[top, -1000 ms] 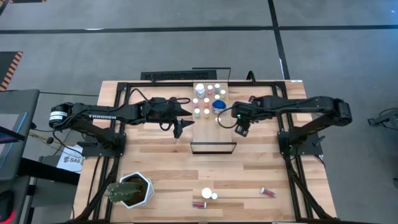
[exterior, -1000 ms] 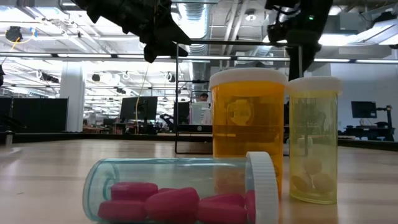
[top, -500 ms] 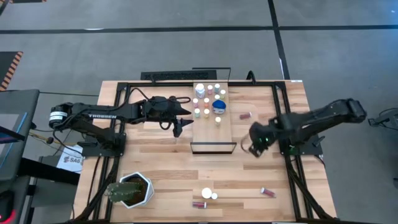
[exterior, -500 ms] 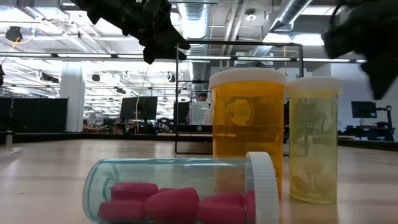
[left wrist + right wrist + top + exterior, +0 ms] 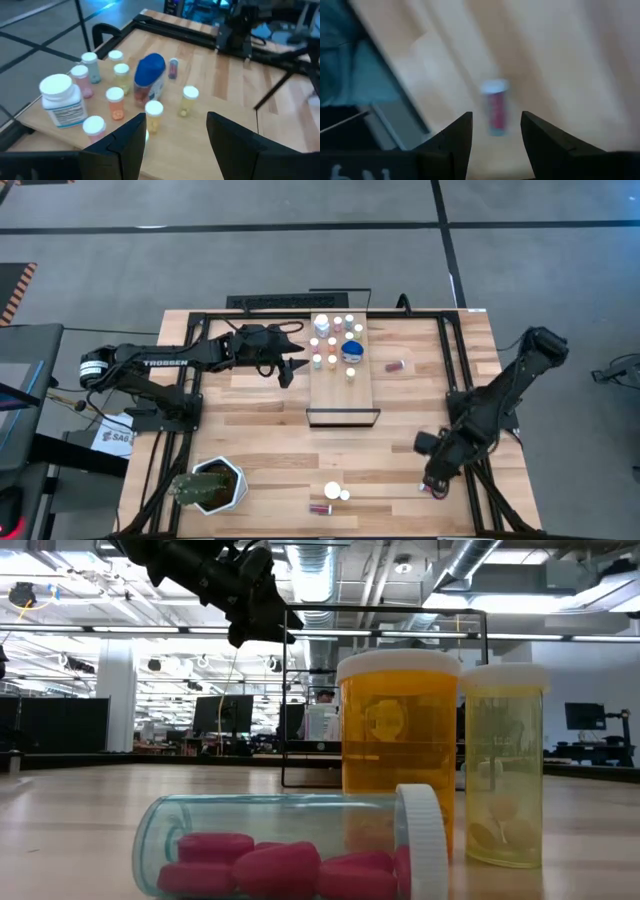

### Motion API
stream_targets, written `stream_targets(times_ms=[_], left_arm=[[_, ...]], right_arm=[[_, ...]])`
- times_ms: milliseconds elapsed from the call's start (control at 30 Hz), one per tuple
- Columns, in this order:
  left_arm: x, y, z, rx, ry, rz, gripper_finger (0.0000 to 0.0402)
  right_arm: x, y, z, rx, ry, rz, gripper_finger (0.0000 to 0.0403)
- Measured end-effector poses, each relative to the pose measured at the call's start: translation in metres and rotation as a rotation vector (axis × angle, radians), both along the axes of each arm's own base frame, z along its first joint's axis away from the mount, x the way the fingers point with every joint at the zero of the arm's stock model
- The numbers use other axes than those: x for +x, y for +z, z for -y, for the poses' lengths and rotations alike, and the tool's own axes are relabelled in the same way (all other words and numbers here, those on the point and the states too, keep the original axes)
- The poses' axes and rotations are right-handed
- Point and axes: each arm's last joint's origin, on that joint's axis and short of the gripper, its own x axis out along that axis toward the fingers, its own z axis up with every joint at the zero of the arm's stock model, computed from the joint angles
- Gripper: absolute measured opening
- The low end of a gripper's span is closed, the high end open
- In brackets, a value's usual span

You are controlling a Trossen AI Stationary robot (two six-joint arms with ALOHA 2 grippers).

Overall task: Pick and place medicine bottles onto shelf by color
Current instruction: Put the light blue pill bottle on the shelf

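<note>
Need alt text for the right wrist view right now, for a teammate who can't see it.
The right gripper hangs open above a small red bottle with a pale cap, lying on the wooden tabletop and framed between the two dark fingers. The picture is blurred.

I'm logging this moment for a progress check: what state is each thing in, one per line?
Left end effector: open, empty, beside the shelf.
Right end effector: open, empty, over a lying red bottle.
Shelf: flat on the table, bottles standing at its far end.
Wide blue bottle: upright on the shelf.
Pink-pill bottle: on its side.
Orange bottle: upright, capped.
Yellow bottle: upright, capped.
</note>
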Motion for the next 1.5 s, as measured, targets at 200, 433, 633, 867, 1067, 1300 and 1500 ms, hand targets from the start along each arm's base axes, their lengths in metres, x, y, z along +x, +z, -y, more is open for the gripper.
stream_targets(times_ms=[200, 433, 633, 867, 1067, 1300, 1500], left_arm=[[0.0, 0.0, -0.001, -0.011, 0.007, 0.006, 0.0196], [-0.004, 0.008, 0.003, 0.053, -0.058, 0.021, 0.0196], [-0.013, 0.019, -0.003, 0.105, -0.044, 0.057, 0.0196], [-0.015, 0.023, -0.01, 0.123, -0.012, 0.089, 0.0196], [-0.014, 0.025, -0.011, 0.135, -0.007, 0.112, 0.0196], [-0.014, 0.028, -0.012, 0.182, 0.028, 0.126, 0.0196], [-0.013, 0.029, -0.012, 0.199, 0.034, 0.132, 0.0196]], right_arm=[[-0.002, -0.01, -0.03, 0.063, -0.02, 0.017, 0.0184], [-0.001, -0.034, -0.056, -0.028, -0.084, -0.092, 0.0176], [0.006, -0.043, -0.069, -0.139, -0.054, -0.167, 0.0192], [0.006, -0.049, -0.072, -0.231, 0.014, -0.252, 0.0219], [0.006, -0.059, -0.078, -0.239, 0.057, -0.242, 0.0231], [0.004, -0.074, -0.088, -0.26, 0.082, -0.249, 0.0231], [0.008, -0.076, -0.086, -0.26, 0.077, -0.248, 0.0222]])
